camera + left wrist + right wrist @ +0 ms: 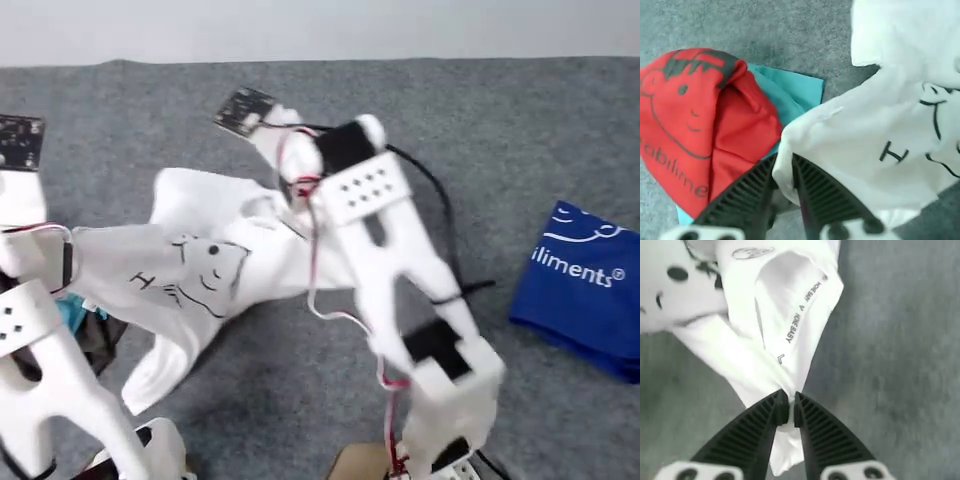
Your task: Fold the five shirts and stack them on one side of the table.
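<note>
A white shirt (200, 265) with a black drawing is stretched and lifted between my two arms over the grey table. My left gripper (786, 181) is shut on one edge of the white shirt (880, 135); in the high view it sits at the left (68, 258). My right gripper (789, 407) is shut on a bunched fold of the white shirt (785, 305) near its collar label, at the shirt's far side (280, 190). A red shirt (700, 125) lies on a teal shirt (795, 92) below the left gripper. A folded blue shirt (585, 285) lies at the right.
The grey felt table (500, 130) is bare at the back and between the white shirt and the blue one. A strip of teal shirt (75, 312) peeks out beside the left arm. The arm bases stand at the front edge.
</note>
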